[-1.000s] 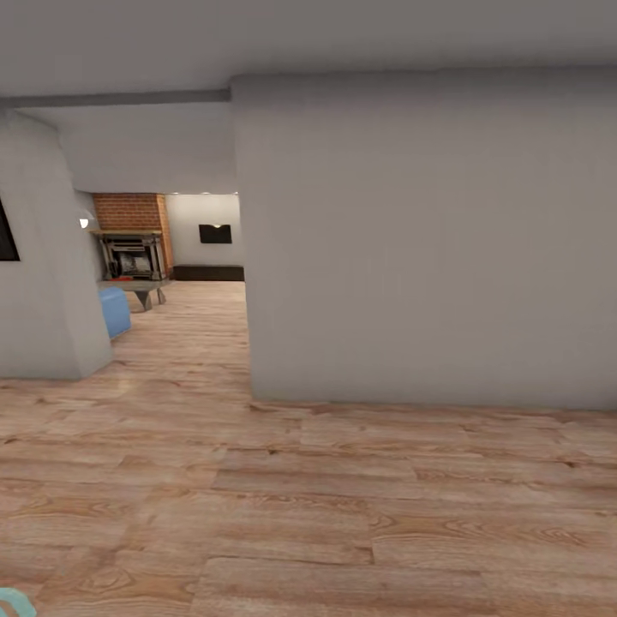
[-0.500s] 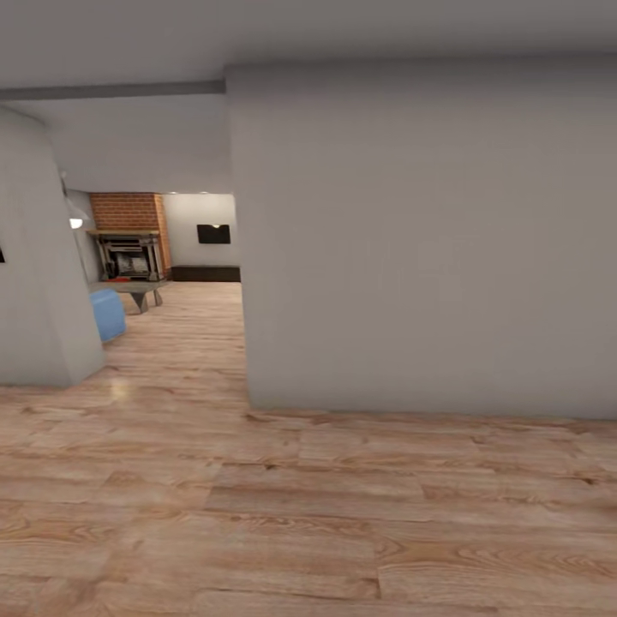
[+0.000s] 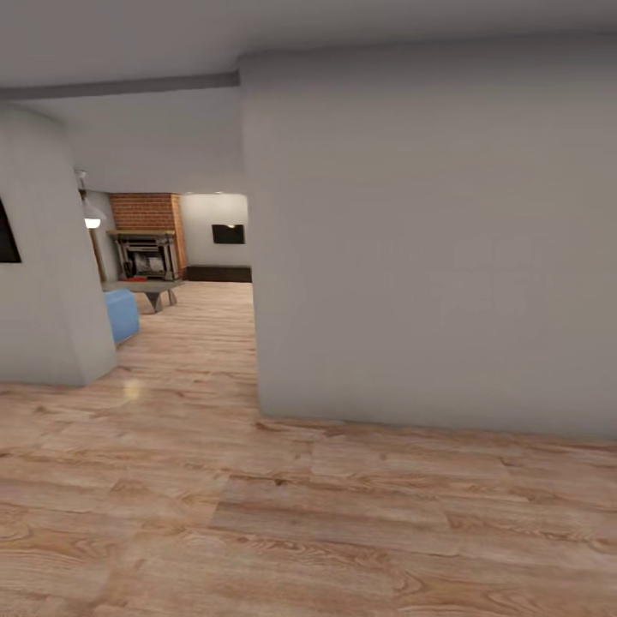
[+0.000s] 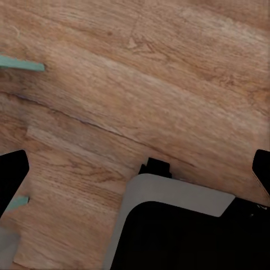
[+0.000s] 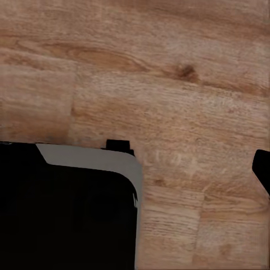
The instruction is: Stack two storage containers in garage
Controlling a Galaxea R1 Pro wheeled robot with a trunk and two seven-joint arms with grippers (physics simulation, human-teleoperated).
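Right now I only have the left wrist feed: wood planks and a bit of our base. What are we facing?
Observer: The head view has a plain grey wall straight ahead.
Operator: Way around it?
Observer: There is an opening at its left edge; the plank floor runs through it towards a red brick fireplace at the far end.
Operator: Anything in that path?
Observer: A blue seat and a low table stand on the left side of it, past the near corner.
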